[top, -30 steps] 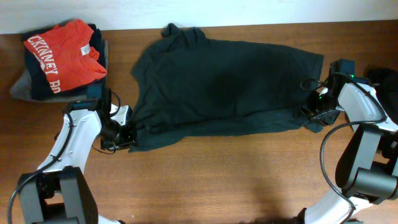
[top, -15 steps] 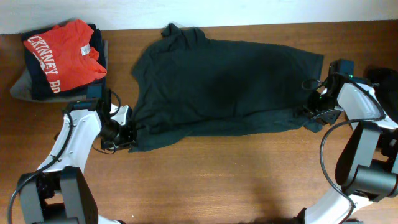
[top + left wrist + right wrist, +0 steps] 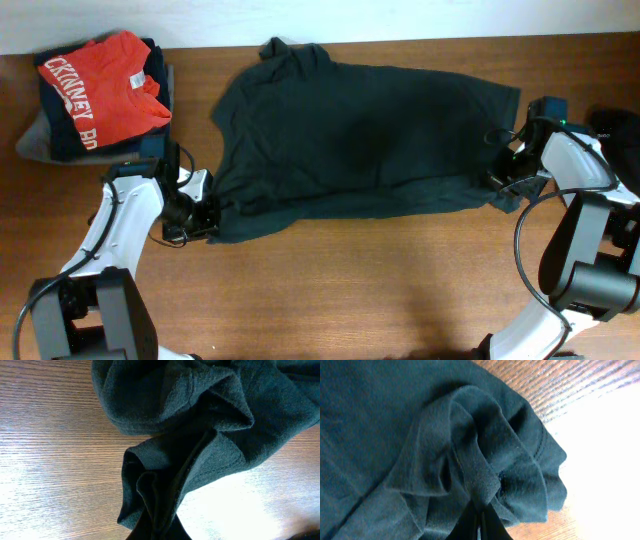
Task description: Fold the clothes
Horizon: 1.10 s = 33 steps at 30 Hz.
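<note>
A dark grey-green T-shirt (image 3: 360, 135) lies spread across the middle of the wooden table, collar at the back left. My left gripper (image 3: 207, 216) is shut on its front left corner, and the left wrist view shows the cloth (image 3: 170, 475) bunched into folds running down into the shut left gripper (image 3: 159, 532). At the shirt's right edge my right gripper (image 3: 500, 186) is shut on the hem. The right wrist view has gathered fabric (image 3: 470, 460) pinched in the right gripper (image 3: 481, 527), its fingers pressed together.
A pile of folded garments (image 3: 60, 140) sits at the back left corner with a red shirt (image 3: 100, 85) with white lettering on top. A black object (image 3: 620, 125) lies at the right edge. Bare wood (image 3: 380, 280) runs along the front.
Both grippers have closed tighter on the shirt's edges, the right one the most. The shirt and arms have barely shifted.
</note>
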### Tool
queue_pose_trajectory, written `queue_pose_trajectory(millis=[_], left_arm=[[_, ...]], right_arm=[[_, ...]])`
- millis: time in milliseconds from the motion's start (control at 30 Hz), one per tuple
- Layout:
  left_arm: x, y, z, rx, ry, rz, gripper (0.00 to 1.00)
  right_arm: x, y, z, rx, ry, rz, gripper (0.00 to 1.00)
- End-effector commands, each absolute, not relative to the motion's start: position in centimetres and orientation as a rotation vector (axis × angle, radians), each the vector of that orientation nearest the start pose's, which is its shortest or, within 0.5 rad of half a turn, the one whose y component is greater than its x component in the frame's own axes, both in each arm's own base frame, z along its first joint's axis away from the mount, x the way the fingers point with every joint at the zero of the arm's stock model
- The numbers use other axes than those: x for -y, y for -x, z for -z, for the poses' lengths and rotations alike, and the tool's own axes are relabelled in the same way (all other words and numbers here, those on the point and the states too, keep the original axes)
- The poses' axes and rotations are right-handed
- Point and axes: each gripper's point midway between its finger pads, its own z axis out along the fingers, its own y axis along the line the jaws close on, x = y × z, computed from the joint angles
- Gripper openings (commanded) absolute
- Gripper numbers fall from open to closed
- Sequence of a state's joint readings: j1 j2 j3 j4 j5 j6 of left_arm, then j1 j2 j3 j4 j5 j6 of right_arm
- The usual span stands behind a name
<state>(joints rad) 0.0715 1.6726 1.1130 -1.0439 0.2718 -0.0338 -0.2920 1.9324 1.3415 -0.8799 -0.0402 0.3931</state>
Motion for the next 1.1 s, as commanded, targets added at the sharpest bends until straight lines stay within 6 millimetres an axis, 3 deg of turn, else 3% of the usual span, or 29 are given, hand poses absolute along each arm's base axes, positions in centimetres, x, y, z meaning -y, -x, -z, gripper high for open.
queue_pose_trajectory(millis=[0, 233, 400, 600, 667, 733, 767, 900, 1067], left_arm=[[2.7, -28.5, -6.8, -3.108, 0.168, 0.421, 0.01], [2.7, -28.2, -11.2, -3.050, 0.223, 0.415, 0.01], [2.7, -26.9, -14.2, -3.019, 0.239, 0.407, 0.01], [2.8, -24.6, -15.5, -3.043, 0.248, 0.409, 0.01], [2.8, -24.2, -15.5, -3.060, 0.253, 0.404, 0.01], [2.6, -24.0, -15.4, -3.069, 0.255, 0.386, 0.01], [2.4, -24.0, -15.4, -3.072, 0.256, 0.370, 0.01], [2.2, -23.9, -15.3, -3.076, 0.257, 0.344, 0.01], [2.0, -23.9, -15.2, -3.079, 0.258, 0.329, 0.01]], right_arm=[[10.8, -37.3, -4.8, -2.827, -1.016, -0.037, 0.04], [10.7, -36.5, -10.0, -2.826, -1.016, -0.027, 0.04], [11.1, -34.0, -11.5, -2.843, -1.083, 0.072, 0.04], [10.7, -32.4, -13.1, -2.858, -1.086, 0.087, 0.04], [10.5, -31.7, -13.1, -2.897, -1.058, 0.089, 0.14], [10.3, -31.0, -12.8, -2.952, -1.005, 0.094, 0.54], [10.2, -30.6, -12.6, -2.973, -0.992, 0.096, 0.61], [9.9, -29.8, -12.1, -3.007, -0.997, 0.095, 0.64], [9.9, -31.8, -12.1, -2.936, -0.975, 0.035, 0.72]])
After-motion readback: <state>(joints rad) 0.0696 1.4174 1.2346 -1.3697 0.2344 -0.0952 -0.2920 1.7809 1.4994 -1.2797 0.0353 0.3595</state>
